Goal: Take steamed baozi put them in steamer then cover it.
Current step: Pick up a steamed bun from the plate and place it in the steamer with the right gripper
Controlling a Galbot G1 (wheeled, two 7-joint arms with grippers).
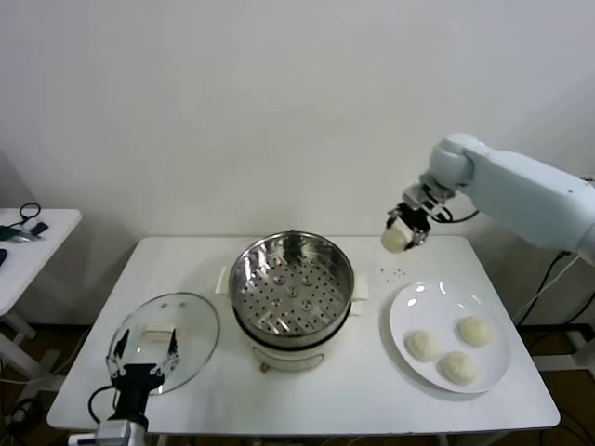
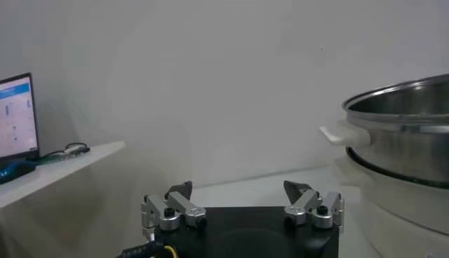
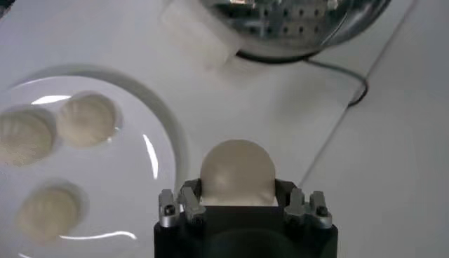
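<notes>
My right gripper [image 1: 400, 236] hangs above the table's back, right of the steamer, shut on one cream-white baozi [image 3: 238, 172]. Both jaws press the bun's sides. The steamer [image 1: 292, 286], a shiny steel pot with a perforated tray on a white base, stands mid-table with nothing on its tray. Three more baozi [image 1: 459, 367] lie on the white plate [image 1: 409, 307] at the right. My left gripper [image 1: 142, 355] hangs in the air at the front left corner, open and holding nothing, over the near edge of the glass lid [image 1: 191, 325].
The clear glass lid with a cream handle lies flat left of the steamer. A side table [image 1: 28, 243] with small items stands at the far left. A dark cable [image 3: 344, 77] runs from the steamer base. Small crumbs [image 1: 394, 273] dot the table near the plate.
</notes>
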